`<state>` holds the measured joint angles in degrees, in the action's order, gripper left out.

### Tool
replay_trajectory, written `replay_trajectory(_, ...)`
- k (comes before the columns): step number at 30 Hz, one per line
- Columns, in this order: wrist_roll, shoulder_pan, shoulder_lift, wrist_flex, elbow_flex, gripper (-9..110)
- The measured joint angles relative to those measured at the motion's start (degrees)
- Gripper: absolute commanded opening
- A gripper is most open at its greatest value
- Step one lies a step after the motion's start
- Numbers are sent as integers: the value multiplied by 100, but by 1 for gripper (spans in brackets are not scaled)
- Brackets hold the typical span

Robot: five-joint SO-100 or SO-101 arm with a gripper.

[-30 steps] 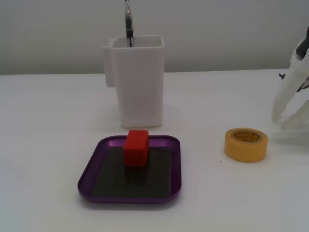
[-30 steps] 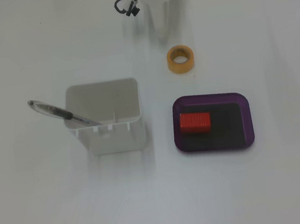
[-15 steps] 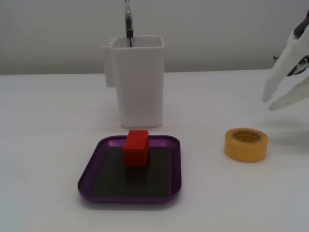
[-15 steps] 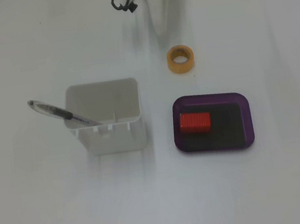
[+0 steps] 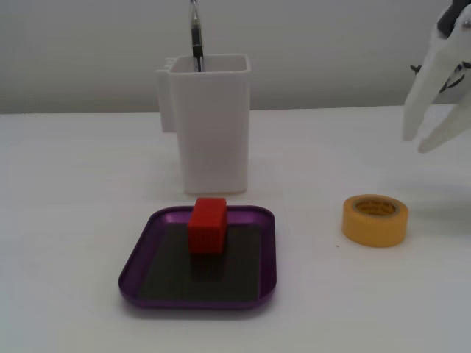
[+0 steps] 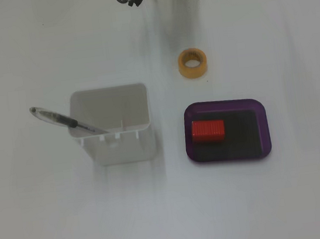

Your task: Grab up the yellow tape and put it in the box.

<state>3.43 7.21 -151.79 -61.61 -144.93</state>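
Note:
The yellow tape (image 5: 374,219) lies flat on the white table, to the right of the box in this fixed view; in the other fixed view the yellow tape (image 6: 192,63) lies above the box. The box (image 5: 199,303) is a shallow purple tray with a dark floor, also seen from above (image 6: 223,104). My white gripper (image 5: 417,143) hangs in the air at the right edge, above and behind the tape, fingers slightly apart and empty. From above, the gripper (image 6: 181,34) is pale against the table and sits just beyond the tape.
A red block (image 5: 207,224) stands in the box near its far rim, also seen from above (image 6: 209,131). A tall white container (image 5: 212,125) holding a pen (image 5: 196,37) stands behind the box; from above the container (image 6: 116,143) is left of it.

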Motion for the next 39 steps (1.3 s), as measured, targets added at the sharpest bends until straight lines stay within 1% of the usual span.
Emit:
replay_trajectory(4,0,-26,1424,-316,940,16)
replay_trajectory(8,0,-35,2452,-396,1564,17)
replay_trajectory(12,0,-62,2997,-396,1784,17)
replay_trajectory(18,35,-896,3226,-387,1811,17)
replay_trajectory(21,35,-1274,3226,-123,1811,17)
replay_trajectory(28,35,-1274,3252,202,1775,17)
replay_trajectory(32,35,-1274,3252,325,1468,17)
replay_trajectory(39,35,-1274,3252,984,826,17)
